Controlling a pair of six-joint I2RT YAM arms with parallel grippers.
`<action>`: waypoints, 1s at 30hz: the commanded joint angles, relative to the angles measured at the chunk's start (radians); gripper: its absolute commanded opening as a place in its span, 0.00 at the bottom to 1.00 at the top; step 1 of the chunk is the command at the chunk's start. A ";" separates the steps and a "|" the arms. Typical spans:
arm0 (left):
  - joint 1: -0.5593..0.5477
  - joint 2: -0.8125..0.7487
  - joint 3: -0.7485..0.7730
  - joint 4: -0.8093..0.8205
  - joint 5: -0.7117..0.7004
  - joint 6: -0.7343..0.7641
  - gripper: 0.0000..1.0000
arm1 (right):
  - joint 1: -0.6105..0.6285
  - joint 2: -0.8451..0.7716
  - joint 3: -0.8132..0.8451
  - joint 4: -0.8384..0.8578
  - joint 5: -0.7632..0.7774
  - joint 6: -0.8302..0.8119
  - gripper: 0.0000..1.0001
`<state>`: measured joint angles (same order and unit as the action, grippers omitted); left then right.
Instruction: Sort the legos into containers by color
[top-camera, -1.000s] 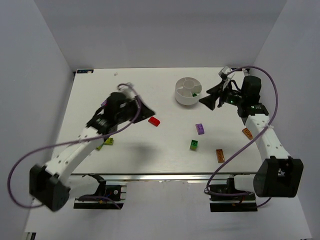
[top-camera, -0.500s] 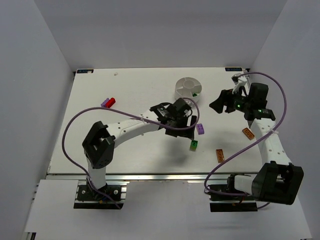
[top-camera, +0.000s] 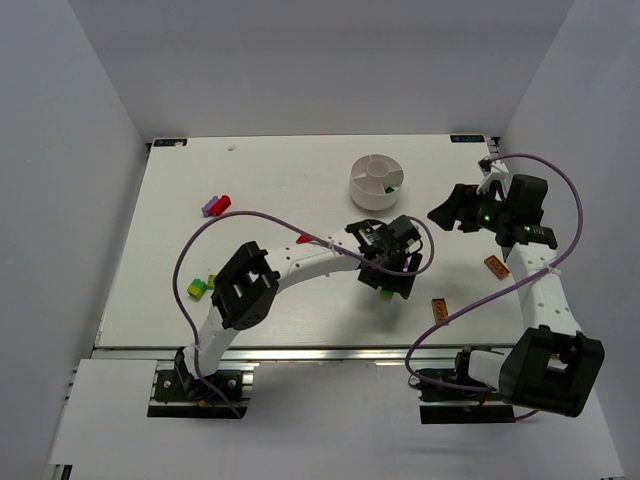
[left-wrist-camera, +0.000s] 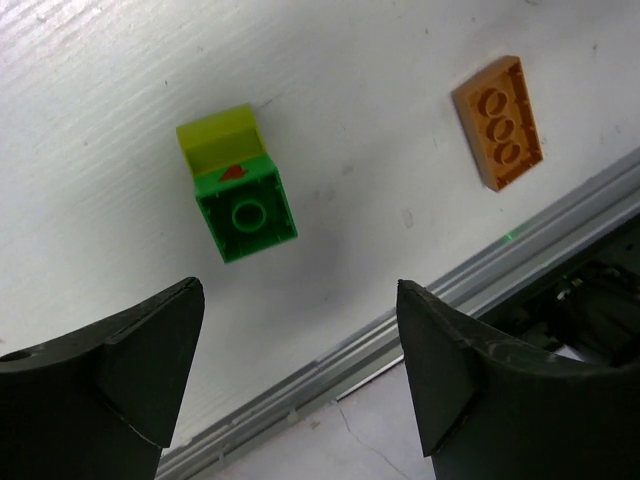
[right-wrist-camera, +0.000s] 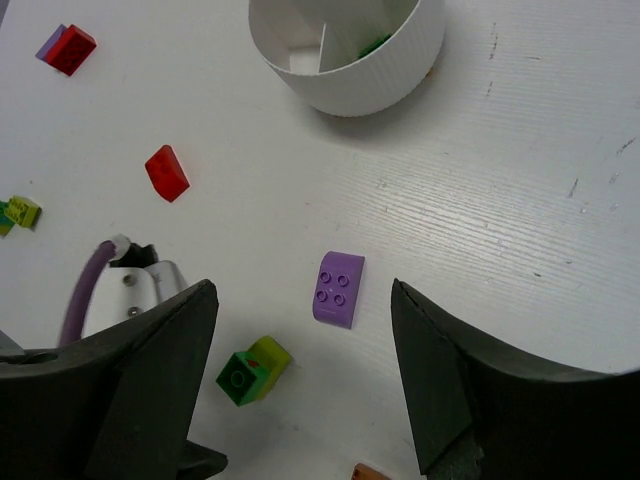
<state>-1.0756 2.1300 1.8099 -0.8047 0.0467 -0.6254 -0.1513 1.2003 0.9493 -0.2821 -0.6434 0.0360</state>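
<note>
A green lego (left-wrist-camera: 245, 215) with a yellow-green piece joined to it lies on the white table, just ahead of my left gripper (left-wrist-camera: 300, 300), which hovers open and empty above it. In the top view that left gripper (top-camera: 390, 270) reaches across to the centre right. The right gripper (right-wrist-camera: 300, 300) is open and empty, high over a purple lego (right-wrist-camera: 338, 288). The round white dish of containers (right-wrist-camera: 400, 70) stands further back, with a green brick (right-wrist-camera: 375, 45) inside one wedge. My right gripper (top-camera: 450, 210) sits to the right of the dish (top-camera: 362, 190).
An orange lego (left-wrist-camera: 497, 120) lies near the table's front rail, and another orange one (top-camera: 496, 265) by the right arm. A red lego (right-wrist-camera: 166, 172) lies mid-table. A red and purple pair (top-camera: 216, 205) and yellow-green bricks (top-camera: 197, 287) lie on the left.
The left arm has moved from the table's middle to the centre right, over the green lego, and its jaws have opened. The right gripper has drawn back to the right of the dish.
</note>
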 joint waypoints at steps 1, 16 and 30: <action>0.000 0.018 0.065 -0.022 -0.028 0.027 0.86 | -0.011 -0.041 -0.018 0.020 -0.025 0.019 0.75; -0.009 0.113 0.157 -0.063 -0.093 0.058 0.59 | -0.044 -0.094 -0.053 0.015 -0.041 0.030 0.74; 0.014 0.001 0.154 -0.025 -0.065 0.069 0.04 | -0.047 -0.081 -0.041 -0.022 -0.160 -0.018 0.74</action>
<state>-1.0737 2.2555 1.9953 -0.8715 -0.0269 -0.5617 -0.1959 1.1252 0.9005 -0.2920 -0.7246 0.0414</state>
